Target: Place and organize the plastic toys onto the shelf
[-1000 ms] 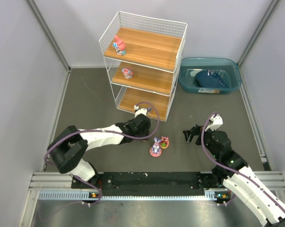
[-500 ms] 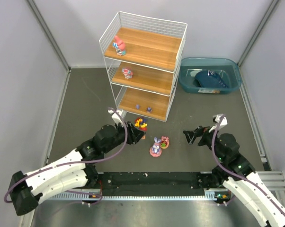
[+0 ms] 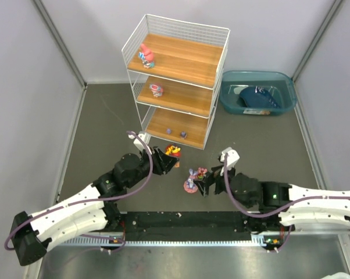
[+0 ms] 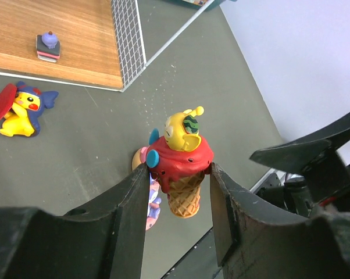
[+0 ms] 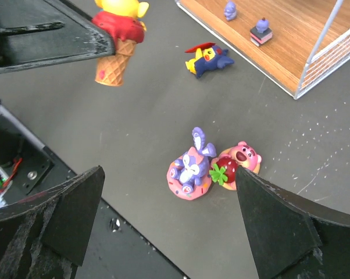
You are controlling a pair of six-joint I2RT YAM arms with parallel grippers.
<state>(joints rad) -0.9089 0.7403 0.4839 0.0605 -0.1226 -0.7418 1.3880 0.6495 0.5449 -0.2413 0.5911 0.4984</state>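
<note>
My left gripper (image 4: 178, 174) is shut on a red ice-cream-cone toy (image 4: 182, 160) with a yellow figure on top, held above the floor in front of the shelf (image 3: 181, 58). That cone toy (image 3: 173, 152) also shows from above. My right gripper (image 5: 169, 174) stands open over a purple bunny on a pink donut (image 5: 192, 168) and a pink bear with a strawberry (image 5: 242, 158), touching neither. A yellow toy with a dark blue hood lies by the shelf's foot. One pink toy (image 3: 146, 55) stands on the top tier, another (image 3: 156, 89) on the middle, two small purple ones (image 3: 183, 134) on the lowest.
A teal bin (image 3: 227, 96) holding a dark blue object stands to the right of the shelf. Grey walls close in the floor on both sides and at the back. The black rail (image 3: 186, 221) with the arm bases runs along the near edge.
My left gripper has risen in front of the shelf's lowest tier and now holds the cone toy in view. My right gripper has swung left, over the two floor toys.
</note>
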